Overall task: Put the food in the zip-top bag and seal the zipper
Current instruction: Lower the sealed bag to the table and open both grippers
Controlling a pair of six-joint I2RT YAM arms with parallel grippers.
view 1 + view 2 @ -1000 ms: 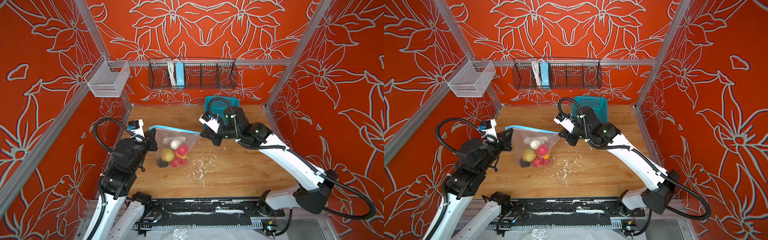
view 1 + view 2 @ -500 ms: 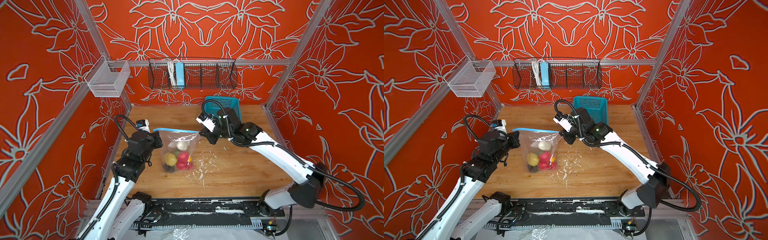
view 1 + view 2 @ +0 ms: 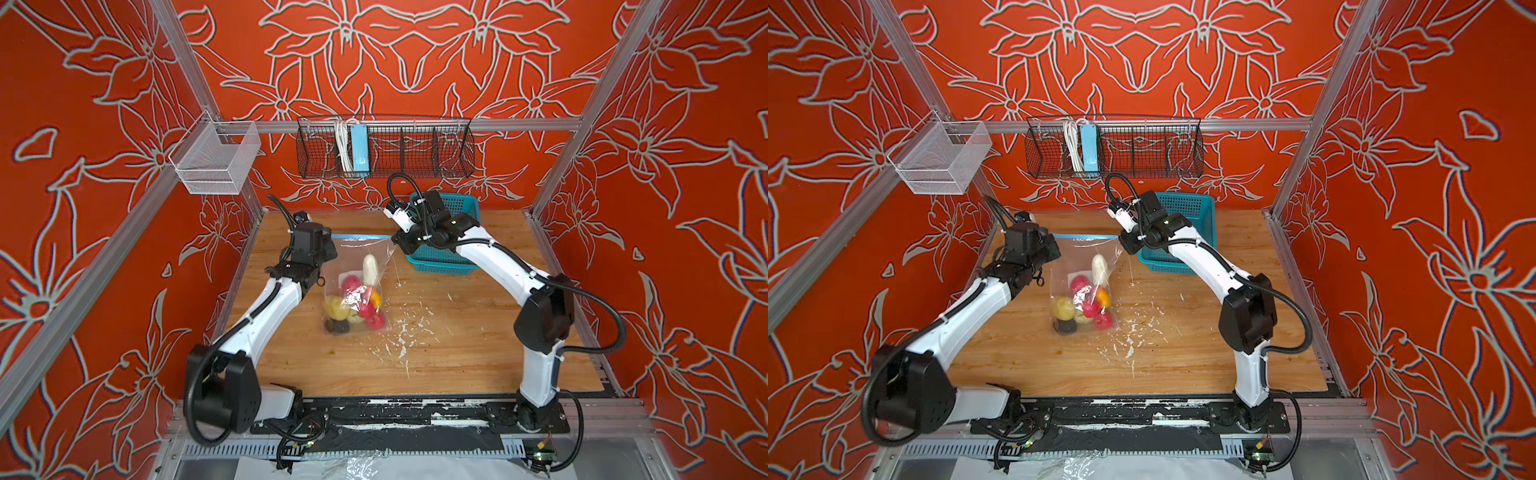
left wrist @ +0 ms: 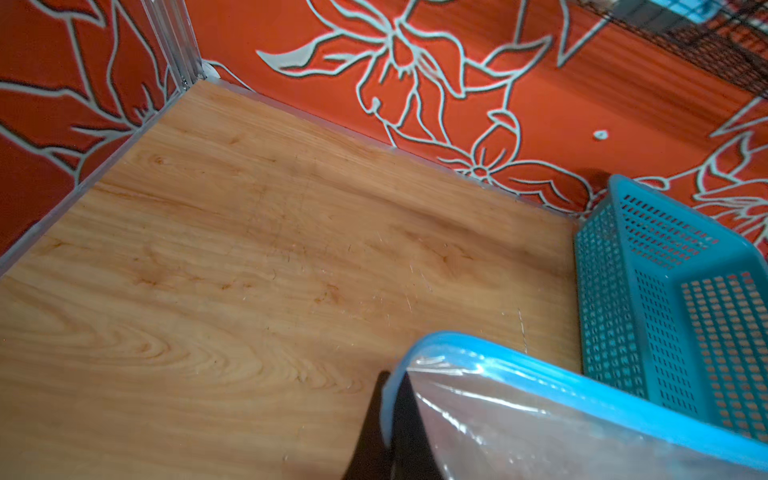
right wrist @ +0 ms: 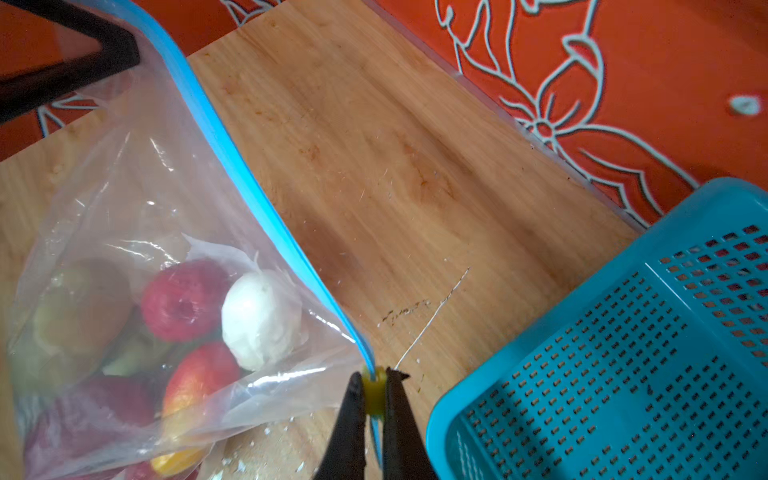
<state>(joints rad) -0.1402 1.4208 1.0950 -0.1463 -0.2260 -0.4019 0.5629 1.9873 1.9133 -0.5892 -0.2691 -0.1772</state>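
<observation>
Toward the worktop's (image 3: pixel 457 340) rear edge, left of centre, we find the zip-top bag (image 3: pixel 358 259) strung by its zipper (image 3: pixel 360 237) between both arms. The left jaws are clamped on one end of the zipper. The right jaws are clamped on the other end, just beside the teal basket (image 3: pixel 444 266). The food (image 3: pixel 353 305) lies inside, bunched at the bag's bottom.

blue zipper (image 3: pixel 360 237), teal basket (image 3: pixel 465 208), floral red walls (image 3: pixel 374 62)

White arm links (image 3: pixel 270 307), bulky black joints (image 3: pixel 544 311), looping ribbed black cables (image 3: pixel 622 332), slim black right pincer (image 5: pixel 374 380)
</observation>
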